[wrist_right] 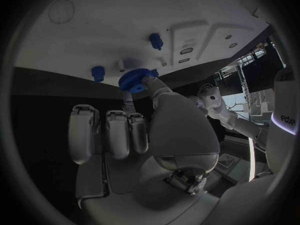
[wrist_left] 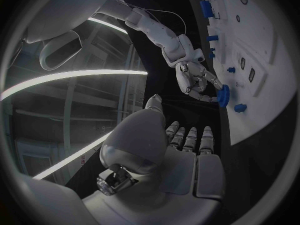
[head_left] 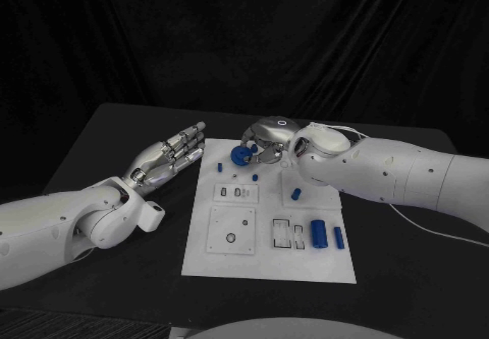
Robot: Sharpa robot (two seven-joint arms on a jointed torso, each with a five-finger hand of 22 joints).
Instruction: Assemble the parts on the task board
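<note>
The white task board (head_left: 306, 263) lies in the middle of the black table. My right hand (head_left: 271, 142) hovers over the board's far left corner and pinches a blue toothed gear (head_left: 242, 156) between thumb and fingertips. In the right wrist view the gear (wrist_right: 133, 79) sits at the fingertips, close above the board (wrist_right: 125, 20), between two short blue pegs (wrist_right: 98, 72) (wrist_right: 155, 40). My left hand (head_left: 168, 158) is held open in the air beside the board's left edge, holding nothing. The left wrist view shows the right hand (wrist_left: 197, 82) with the gear (wrist_left: 224, 96) at the board's edge.
Small blue pegs stand on the board's far half (head_left: 219, 167) (head_left: 255, 177) (head_left: 297, 193). Two larger blue cylinders (head_left: 318, 234) (head_left: 338, 238) lie on the board's near right beside rectangular slots. Pale plates with holes (head_left: 231, 229) occupy the near left.
</note>
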